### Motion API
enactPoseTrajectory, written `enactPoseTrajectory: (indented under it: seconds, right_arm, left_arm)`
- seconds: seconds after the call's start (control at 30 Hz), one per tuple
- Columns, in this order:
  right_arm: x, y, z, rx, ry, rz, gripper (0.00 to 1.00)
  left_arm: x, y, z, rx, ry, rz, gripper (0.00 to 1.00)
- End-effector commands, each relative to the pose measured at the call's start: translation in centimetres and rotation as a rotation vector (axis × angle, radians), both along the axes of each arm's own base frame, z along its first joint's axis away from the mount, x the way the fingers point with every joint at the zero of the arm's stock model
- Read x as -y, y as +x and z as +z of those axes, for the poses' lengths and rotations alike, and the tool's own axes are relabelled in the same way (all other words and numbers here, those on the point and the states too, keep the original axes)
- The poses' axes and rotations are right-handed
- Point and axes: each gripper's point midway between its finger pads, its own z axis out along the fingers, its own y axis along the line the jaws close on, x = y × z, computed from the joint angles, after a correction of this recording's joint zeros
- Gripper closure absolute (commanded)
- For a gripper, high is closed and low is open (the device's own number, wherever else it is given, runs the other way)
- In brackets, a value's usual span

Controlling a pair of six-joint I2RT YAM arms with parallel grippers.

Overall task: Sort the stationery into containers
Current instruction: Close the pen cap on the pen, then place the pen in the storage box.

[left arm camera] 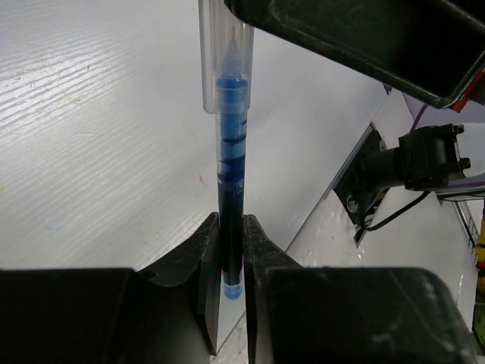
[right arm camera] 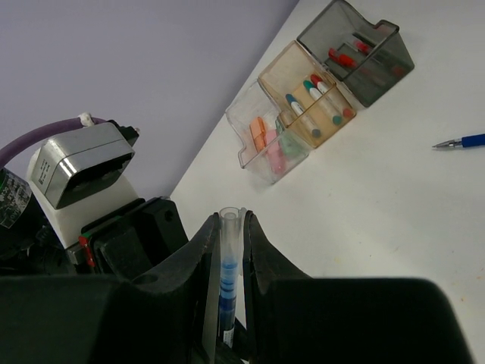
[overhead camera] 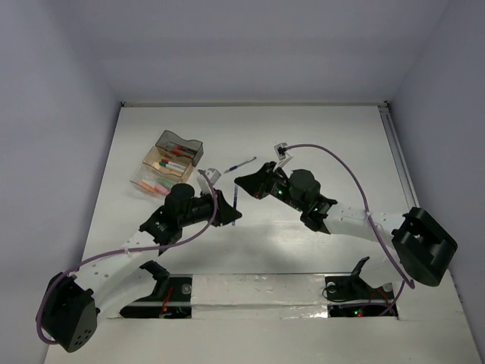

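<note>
Pale walls box in a white table (overhead camera: 303,136) on three sides, and the containers (overhead camera: 170,163) sit clustered at about ten o'clock from its middle, close to the left wall. The smoky one and the tan one already hold markers, and pink pieces lie in the clear one. The left gripper (left arm camera: 231,227) is clamped tight on the dark barrel of a blue pen (left arm camera: 229,152), which hangs in the air between the two arms. The right gripper (right arm camera: 229,227) is pinched on its clear cap end from the two o'clock side. I'd guess the pen is being passed across or its cap seated, though I can't tell which from here. A loose pen (right arm camera: 462,141) lies on the table near twelve o'clock. The table is bare but for that loose pen from the grippers to the trays, while the walls leave little room beyond them.
</note>
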Motion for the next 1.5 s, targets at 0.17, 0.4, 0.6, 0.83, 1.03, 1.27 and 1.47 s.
enactPoseTrajectory:
  seconds: [0.17,0.4,0.6,0.83,1.03,1.27,1.47]
  right_arm:
    - [0.6,-13.5,-14.2,-0.382,-0.382,0.406,1.0]
    - [-0.5,-9.6,-7.1,-0.232,-0.281,0.263,1.0]
    - [1.8,-4.0,2.6,-0.103,-0.074,0.026,0.36]
    - [8.1,-2.9,9.9,0.06,0.035,-0.172,0.18]
    - [11.4,-2.2,5.8,0.018,-0.077,-0.261,0.18]
    - [11.4,-3.0,0.3,-0.044,-0.184,-0.197,0.16]
    - [10.6,-3.7,-1.7,-0.068,-0.22,-0.119,0.14]
  left_arm:
    - [-1.6,6.4,20.4,0.559,-0.37,0.254,1.0]
    - [-1.0,6.5,17.4,0.484,-0.361,0.237,1.0]
    - [-0.9,7.3,13.3,0.379,-0.331,0.269,1.0]
    - [-1.9,10.0,12.0,0.322,-0.297,0.402,1.0]
    - [-5.7,15.1,12.0,0.239,-0.292,0.646,1.0]
    - [-14.2,21.7,9.1,0.134,-0.295,0.911,1.0]
    - [-17.6,24.8,5.4,0.032,-0.275,1.045,1.0]
